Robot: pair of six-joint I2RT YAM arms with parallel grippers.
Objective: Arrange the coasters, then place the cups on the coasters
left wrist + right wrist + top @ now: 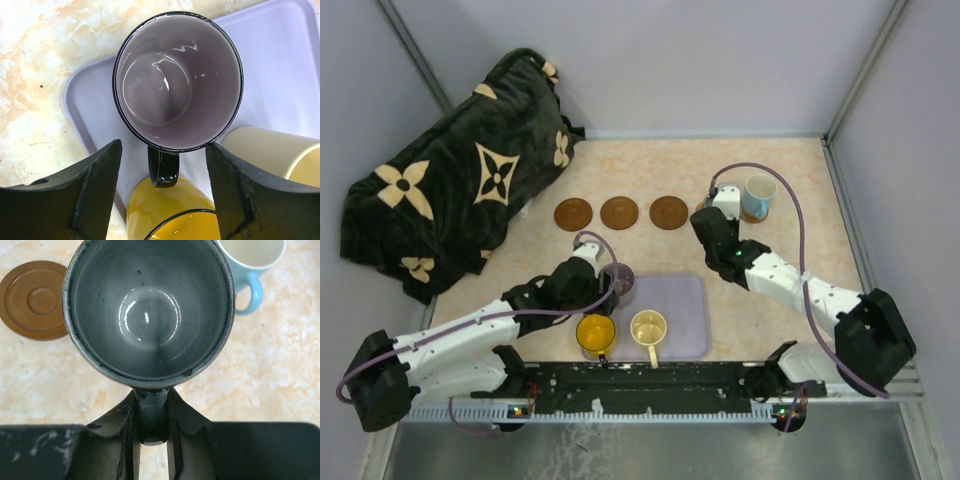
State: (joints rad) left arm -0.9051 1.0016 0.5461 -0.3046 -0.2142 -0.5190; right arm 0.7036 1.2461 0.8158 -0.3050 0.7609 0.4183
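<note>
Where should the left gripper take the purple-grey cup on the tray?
By its handle, from the robot's side: the purple-grey cup stands upright, handle pointing toward the open left gripper. A rim grip would likely bump the yellow cup and cream cup alongside.

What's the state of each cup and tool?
purple-grey cup: upright on tray, not gripped
grey-green cup: gripped by handle
yellow cup: upright, free
cream cup: upright, free
white-blue cup: upright, free
left tool: open, straddling purple-grey cup's handle
right tool: shut on grey-green cup
</note>
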